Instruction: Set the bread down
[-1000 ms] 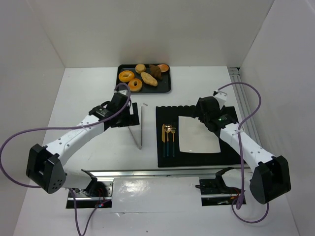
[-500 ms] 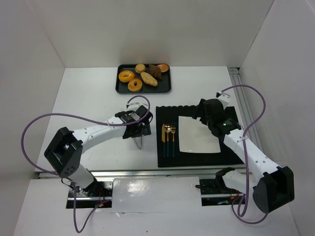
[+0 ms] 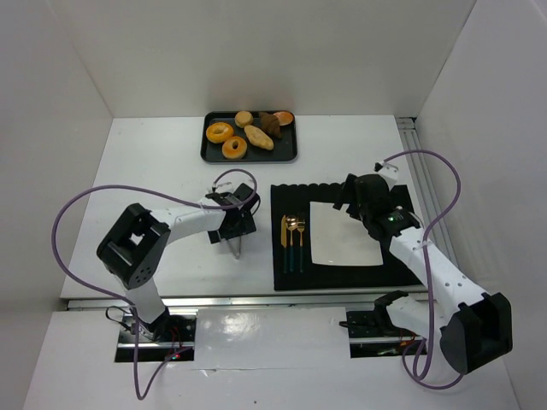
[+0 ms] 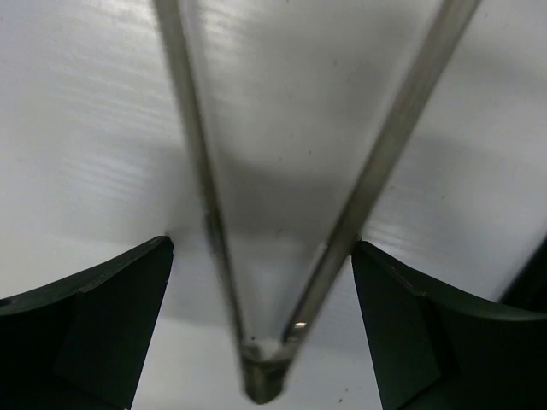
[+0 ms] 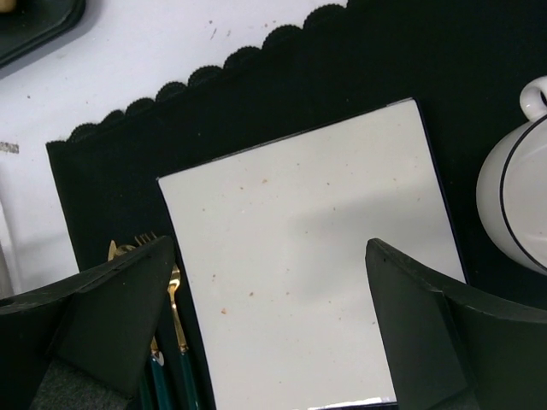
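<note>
White table [image 3: 154,171] inside a white-walled booth [image 3: 256,51]. The landmark is the black placemat [image 3: 342,278], which carries a white square plate [image 3: 342,235], gold and teal cutlery [image 3: 292,243] at its left side and a white cup [image 5: 517,201] at its right.

Versus one second ago, the left gripper has come down almost straight, to the left of the placemat, with the elbow folded back toward the base. The right arm has barely shifted. The tongs [image 4: 389,162] lie where they did, just left of the placemat.

Left gripper [image 4: 261,248]: fingers spread fully wide and holding nothing. It sits low over the tongs, whose joined end and both arms run between the fingers. I can't tell whether anything touches.

Right gripper [image 5: 269,248]: wide apart and empty, hanging over the plate.

The bread [image 3: 258,137] sits in the dark tray [image 3: 293,156] behind the placemat's left corner, with rolls and ring-shaped pieces together. It is well apart from both grippers, and neither is near the tray.
</note>
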Motion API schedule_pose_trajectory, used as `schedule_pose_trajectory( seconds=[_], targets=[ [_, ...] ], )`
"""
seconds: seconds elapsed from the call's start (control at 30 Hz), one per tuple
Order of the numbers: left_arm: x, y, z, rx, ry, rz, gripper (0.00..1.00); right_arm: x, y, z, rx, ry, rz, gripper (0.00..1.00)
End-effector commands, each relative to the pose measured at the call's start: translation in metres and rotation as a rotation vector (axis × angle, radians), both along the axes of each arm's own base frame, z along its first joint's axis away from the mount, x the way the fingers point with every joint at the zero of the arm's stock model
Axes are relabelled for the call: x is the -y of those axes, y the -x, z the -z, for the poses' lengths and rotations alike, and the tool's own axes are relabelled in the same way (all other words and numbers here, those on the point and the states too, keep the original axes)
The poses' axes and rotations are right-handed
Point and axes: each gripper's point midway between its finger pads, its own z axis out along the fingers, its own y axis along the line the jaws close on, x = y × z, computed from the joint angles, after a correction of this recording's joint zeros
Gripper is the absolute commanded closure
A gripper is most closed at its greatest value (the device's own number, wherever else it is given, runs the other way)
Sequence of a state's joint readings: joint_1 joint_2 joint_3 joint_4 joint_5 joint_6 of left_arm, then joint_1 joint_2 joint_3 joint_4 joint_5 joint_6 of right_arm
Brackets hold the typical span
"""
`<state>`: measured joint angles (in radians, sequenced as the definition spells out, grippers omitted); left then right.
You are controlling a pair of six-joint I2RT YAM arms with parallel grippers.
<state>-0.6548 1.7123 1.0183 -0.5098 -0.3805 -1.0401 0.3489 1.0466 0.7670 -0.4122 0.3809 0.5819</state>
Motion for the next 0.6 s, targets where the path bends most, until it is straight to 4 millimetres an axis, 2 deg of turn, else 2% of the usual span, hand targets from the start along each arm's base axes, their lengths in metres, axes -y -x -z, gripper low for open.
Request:
schedule_pose_trajectory(
  seconds=[0.0, 0.03, 0.1, 0.17, 0.27, 0.3, 0.37, 0.4, 0.43, 0.53, 0.57],
  targets=[
    [0.003, -0.021, 0.003, 0.03, -0.005, -0.028, 0.01, -0.002, 0.0, -0.004, 0.029, -0.017, -0.018, 0.0],
    [0.007, -0.026, 0.002, 0.04, -0.001, -0.019, 0.01, -0.002, 0.0, -0.004, 0.029, -0.017, -0.018, 0.0],
    [0.002, -0.029, 0.011, 0.026, -0.024, -0.032, 0.01, -0.004, 0.0, -0.002, 0.029, -0.023, -0.025, 0.0],
    [0.002, -0.038, 0.007, 0.043, -0.027, -0.037, 0.01, -0.006, -0.001, -0.003, 0.035, -0.032, -0.032, 0.0],
    [-0.004, -0.043, 0.011, 0.041, -0.028, -0.056, 0.01, -0.006, 0.0, 0.004, 0.018, -0.034, -0.026, 0.0],
    [-0.002, -0.042, 0.011, 0.036, -0.021, -0.054, 0.01, -0.006, -0.001, -0.001, 0.038, -0.041, -0.026, 0.0],
    [-0.005, -0.042, 0.009, 0.045, -0.028, -0.057, 0.08, -0.007, 0.001, 0.003, 0.027, -0.043, -0.033, 0.0],
    [-0.01, -0.04, 0.009, 0.055, -0.036, -0.082, 0.13, -0.008, 0.0, -0.002, 0.045, -0.057, -0.028, 0.0],
    [-0.01, -0.043, 0.0, 0.081, -0.027, -0.085, 0.25, -0.007, 0.001, 0.002, 0.037, -0.054, -0.028, 0.0],
    [-0.021, -0.033, -0.009, 0.083, -0.047, -0.111, 0.4, -0.009, 0.001, 0.005, 0.026, -0.056, -0.035, 0.0],
    [-0.024, -0.032, -0.019, 0.107, -0.044, -0.116, 0.5, -0.009, 0.001, 0.005, 0.026, -0.056, -0.035, 0.0]
  ],
)
